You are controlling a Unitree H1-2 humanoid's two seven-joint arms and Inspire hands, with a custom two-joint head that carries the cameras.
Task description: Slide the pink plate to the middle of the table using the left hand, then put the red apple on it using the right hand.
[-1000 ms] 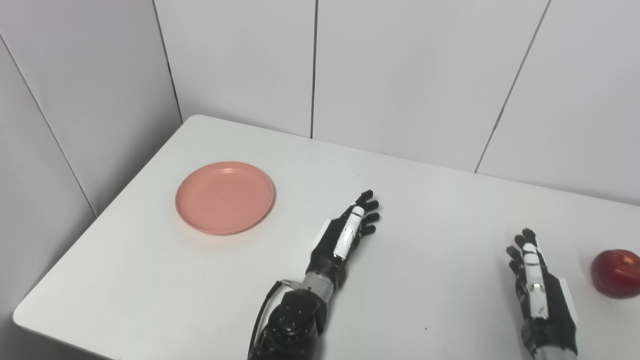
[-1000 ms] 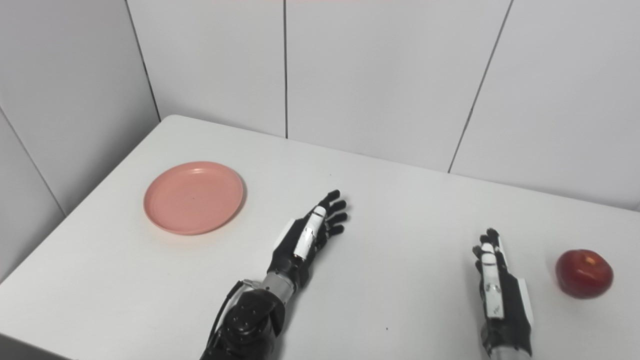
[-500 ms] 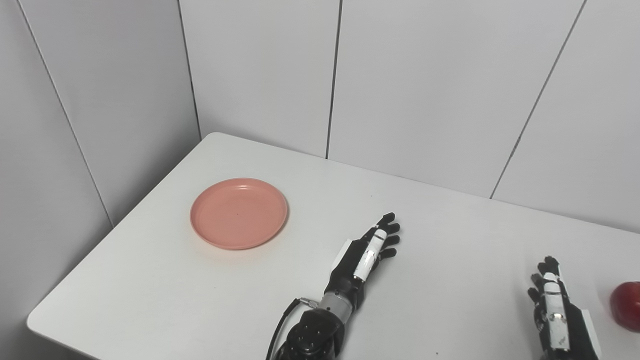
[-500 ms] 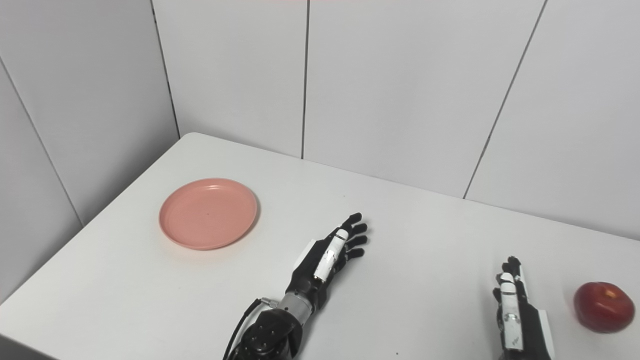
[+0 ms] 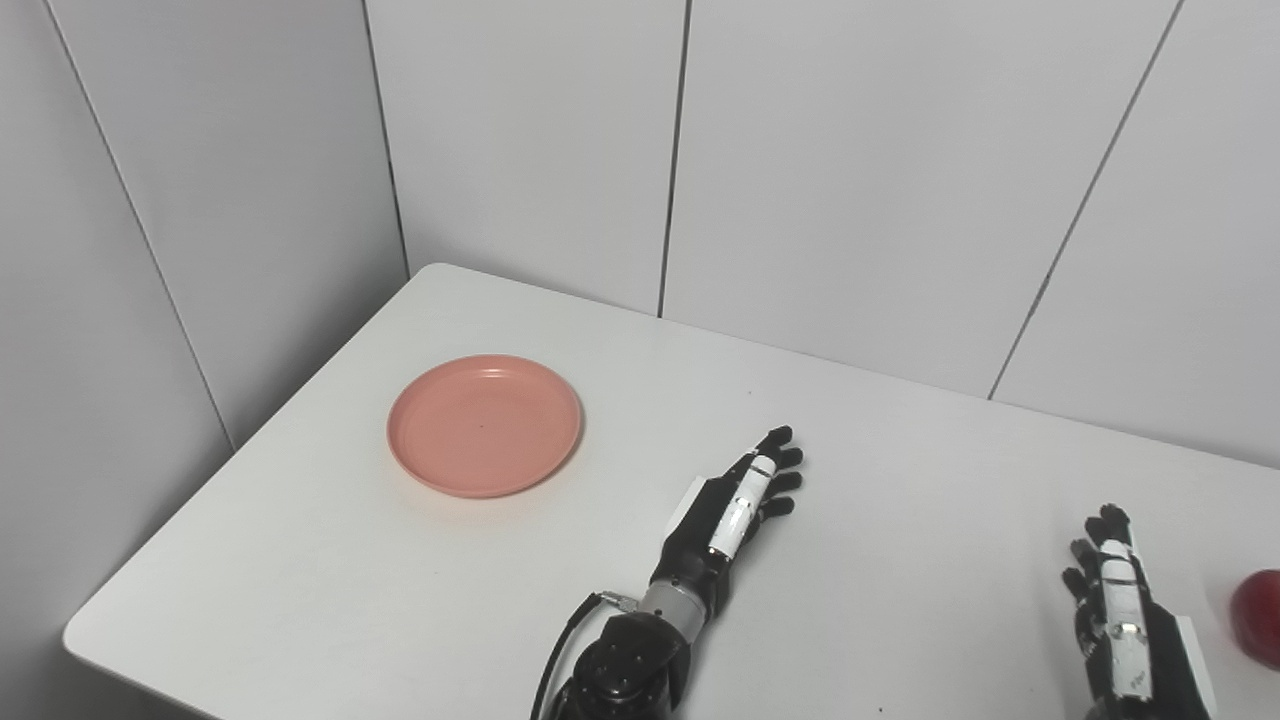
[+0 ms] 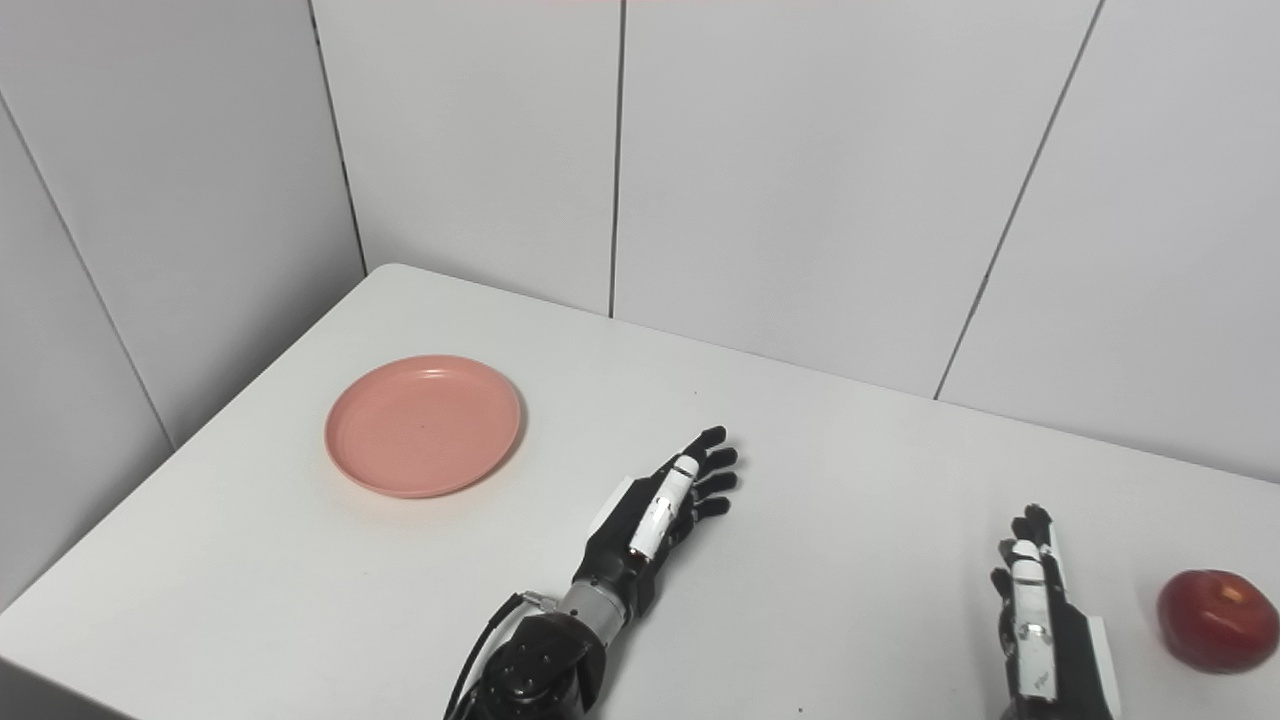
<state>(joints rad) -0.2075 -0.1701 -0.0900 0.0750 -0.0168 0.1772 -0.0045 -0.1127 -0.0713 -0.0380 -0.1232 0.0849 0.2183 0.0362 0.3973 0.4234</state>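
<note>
Nothing's moved except the camera: left hand (image 6: 660, 515), fingers spread and empty, is nearest the pink plate (image 6: 423, 424) at its 4 o'clock; right hand (image 6: 1038, 625) open too.

White table (image 5: 330, 590) against grey panelled walls (image 5: 860, 170) with dark seams

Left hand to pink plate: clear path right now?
Probably yes. The left hand is open, and only bare table lies between it and the pink plate; nothing blocks it.

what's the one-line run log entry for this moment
stage: pre-contact | left hand: open, right of pink plate, apart | right hand: open, left of red apple, apart | plate: empty
</note>
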